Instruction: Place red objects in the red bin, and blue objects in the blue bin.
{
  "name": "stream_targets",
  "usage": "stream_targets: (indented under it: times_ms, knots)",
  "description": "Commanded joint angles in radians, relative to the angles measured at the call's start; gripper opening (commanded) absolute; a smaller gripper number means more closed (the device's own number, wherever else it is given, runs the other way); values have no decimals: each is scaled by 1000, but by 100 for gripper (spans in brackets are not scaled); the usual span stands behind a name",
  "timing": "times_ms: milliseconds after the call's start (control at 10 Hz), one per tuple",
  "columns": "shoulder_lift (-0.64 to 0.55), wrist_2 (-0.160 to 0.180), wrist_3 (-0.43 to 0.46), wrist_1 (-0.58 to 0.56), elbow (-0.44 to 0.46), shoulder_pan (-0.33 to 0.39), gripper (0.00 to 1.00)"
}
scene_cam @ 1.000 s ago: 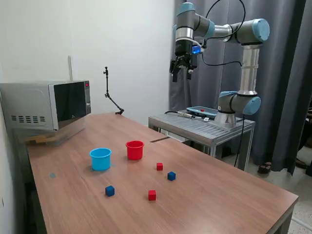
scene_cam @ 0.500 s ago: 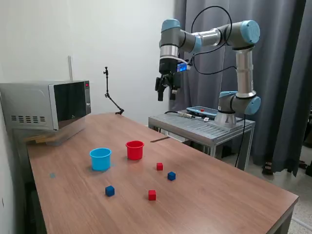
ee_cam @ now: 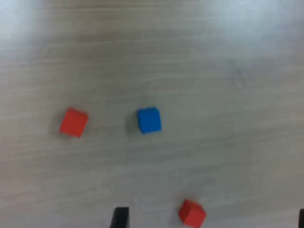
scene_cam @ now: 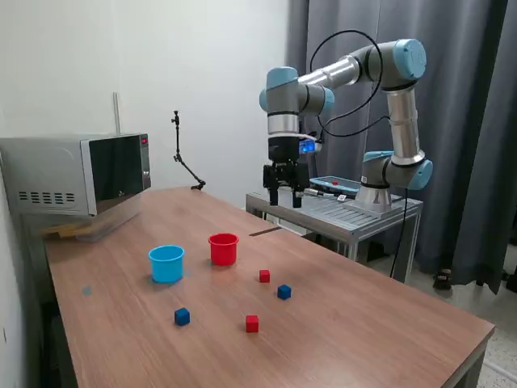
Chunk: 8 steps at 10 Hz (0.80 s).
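Red and blue cubes all lie loose on the wooden table (scene_cam: pixel 380 323), none yet in the red cup (scene_cam: pixel 224 249) or the light blue cup (scene_cam: pixel 166 263), so the sorting looks barely begun: the gripper (scene_cam: pixel 285 196) hangs high above the table's far edge, fingers parted and holding nothing. A sensible next move would be to descend over one cube, perhaps the blue cube (scene_cam: pixel 283 292) lying between the two red cubes (scene_cam: pixel 264 276) (scene_cam: pixel 252 323) toward the table's middle, and straddle two opposite faces. Cubes have no long axis; this one sits flat, its sides slightly skewed to the table edges, while the other blue cube (scene_cam: pixel 182 316) lies nearer the front edge.
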Motion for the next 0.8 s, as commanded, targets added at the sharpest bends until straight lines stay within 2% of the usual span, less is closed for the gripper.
stream_targets:
  times_ms: [0, 100, 300, 700]
  knots:
    - [31, 2, -12, -71, 66, 13, 100]
    - [45, 3, -51, -79, 75, 14, 100]
    - [48, 6, -230, -76, 88, 48, 100]
    - [58, 3, -282, -73, 106, 48, 100]
